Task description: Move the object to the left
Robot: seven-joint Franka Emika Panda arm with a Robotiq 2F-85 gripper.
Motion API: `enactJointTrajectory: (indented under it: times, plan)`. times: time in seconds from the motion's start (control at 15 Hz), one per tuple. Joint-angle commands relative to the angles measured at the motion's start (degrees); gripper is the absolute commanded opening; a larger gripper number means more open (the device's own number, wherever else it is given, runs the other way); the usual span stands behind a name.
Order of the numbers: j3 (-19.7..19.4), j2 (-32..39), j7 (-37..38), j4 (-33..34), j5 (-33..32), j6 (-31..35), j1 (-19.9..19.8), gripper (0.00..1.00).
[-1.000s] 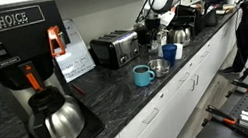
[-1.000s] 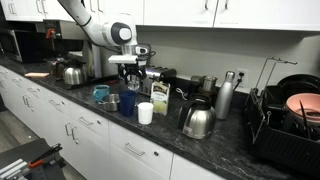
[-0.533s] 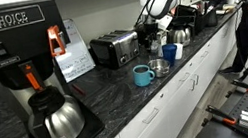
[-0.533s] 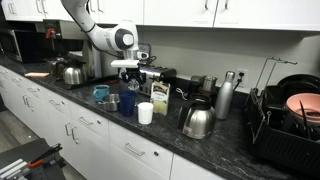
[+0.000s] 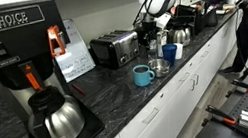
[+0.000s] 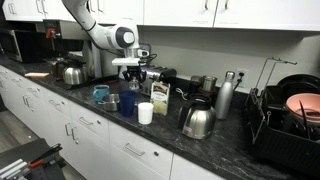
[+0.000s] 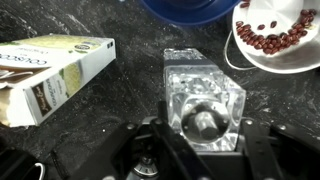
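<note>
Robotiq gripper [image 7: 205, 150] clenched on the small clear grinder [image 7: 203, 95], dark fingers [image 7: 148, 150] tight against both its sides in the wrist view. Left of the grinder there, a cream-and-yellow cardboard box [image 7: 50, 75] on the dark speckled stone counter [image 7: 110, 125]; beyond, a blue cup [image 7: 185, 8] and a steel pot of red beans [image 7: 275, 35]. In an exterior view, gripper [image 6: 133, 76] poised just far of the blue cup [image 6: 127, 103], right of a teal mug [image 6: 101, 93], left of the box [image 6: 160, 98].
</note>
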Motion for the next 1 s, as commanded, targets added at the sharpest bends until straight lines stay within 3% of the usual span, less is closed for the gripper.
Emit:
enactJointTrajectory:
  times: [0.0,0.33,0.67,0.93]
  plan:
    - [0.6,0.2,-0.8,1.2,0.4,-1.4,-0.7,0.26]
    - [1.7,-0.4,-3.7,1.7,5.1,-3.1,-1.3,0.26]
    - [4.6,-2.4,-12.6,4.5,18.7,-7.3,-2.1,0.26]
    - [5.2,-4.1,-16.0,7.3,23.5,-9.4,-1.4,0.26]
